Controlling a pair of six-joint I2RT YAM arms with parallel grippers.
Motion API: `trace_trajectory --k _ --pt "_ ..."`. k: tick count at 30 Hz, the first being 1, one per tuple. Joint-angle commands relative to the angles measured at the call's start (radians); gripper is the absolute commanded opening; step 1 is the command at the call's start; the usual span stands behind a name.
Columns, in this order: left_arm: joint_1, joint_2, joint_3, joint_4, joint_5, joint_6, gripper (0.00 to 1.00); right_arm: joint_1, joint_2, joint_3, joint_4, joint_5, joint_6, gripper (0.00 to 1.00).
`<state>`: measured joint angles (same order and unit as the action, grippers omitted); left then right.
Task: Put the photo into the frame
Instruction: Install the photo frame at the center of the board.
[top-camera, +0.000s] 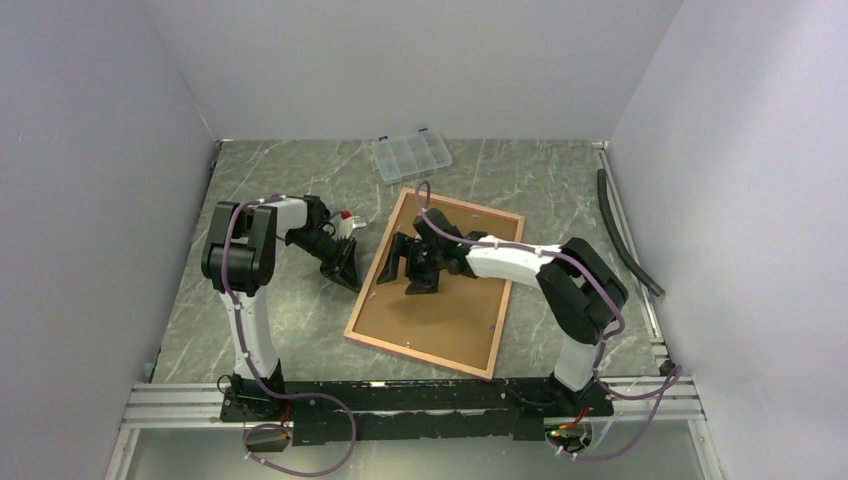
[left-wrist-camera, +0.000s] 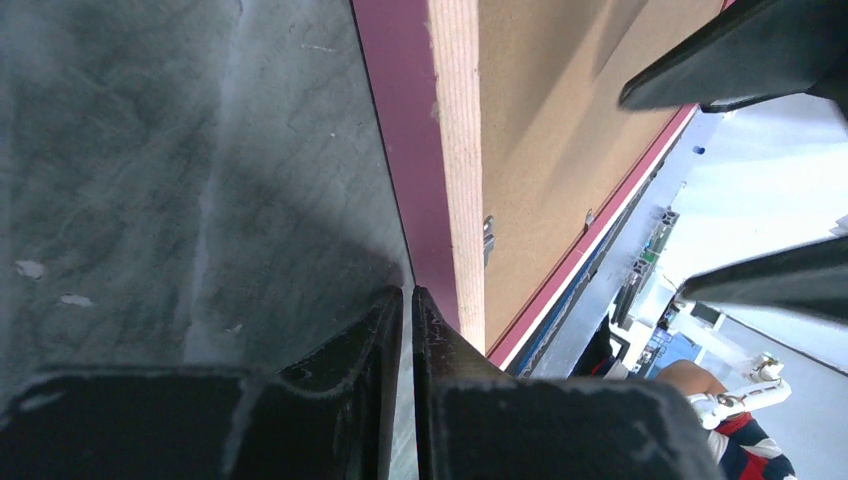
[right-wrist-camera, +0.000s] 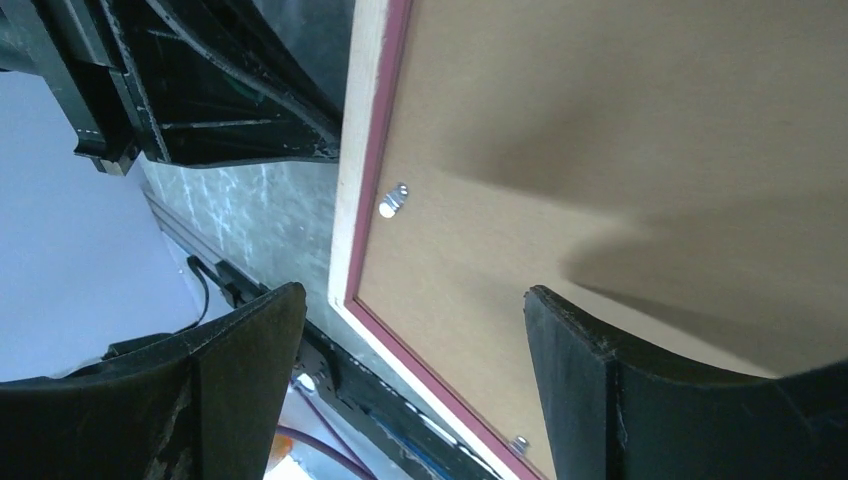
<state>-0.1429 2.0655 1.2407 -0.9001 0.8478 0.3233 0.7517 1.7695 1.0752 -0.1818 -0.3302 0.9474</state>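
I am finding open table (top-camera: 280, 180) left of the frame (top-camera: 420, 356). The left tool (top-camera: 347, 272), fingers nearly together, is occupying that lane just beside the frame's raised left edge, which is blocking sideways travel. The right tool (top-camera: 405, 275), fingers spread wide, is hanging over the far-left part of the backing board (top-camera: 440, 320); the board's near half is lying uncovered. Small metal tabs (right-wrist-camera: 393, 200) are jutting from the inner border. A compartment box (top-camera: 411, 156) is crowding the far corner, a black hose (top-camera: 625, 235) is lining the right side, and walls (top-camera: 90, 200) are closing three sides.
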Motion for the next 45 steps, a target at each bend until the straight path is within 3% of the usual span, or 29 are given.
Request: trace_trajectory --k 1,4,7,12,15,28,45 --pt "0.022 0.002 0.015 0.015 0.009 0.010 0.15 0.062 0.028 0.048 0.142 0.057 0.138 0.83" --pt "0.064 -0.006 0.039 -0.023 0.035 0.025 0.17 0.087 0.033 0.031 0.176 0.095 0.205 0.83" --pt "0.100 -0.029 0.055 -0.066 0.079 0.056 0.26 0.105 0.028 0.003 0.220 0.123 0.277 0.82" --pt "0.093 -0.057 0.041 -0.137 0.163 0.136 0.39 0.130 0.043 -0.024 0.282 0.165 0.390 0.81" --pt "0.075 -0.056 0.016 -0.147 0.158 0.171 0.41 0.146 0.054 -0.038 0.308 0.194 0.458 0.80" --pt "0.028 -0.002 -0.012 -0.098 0.073 0.184 0.34 0.174 0.098 -0.075 0.335 0.232 0.613 0.79" --pt "0.017 0.002 -0.004 -0.133 0.124 0.220 0.32 0.175 0.151 -0.045 0.317 0.223 0.615 0.75"
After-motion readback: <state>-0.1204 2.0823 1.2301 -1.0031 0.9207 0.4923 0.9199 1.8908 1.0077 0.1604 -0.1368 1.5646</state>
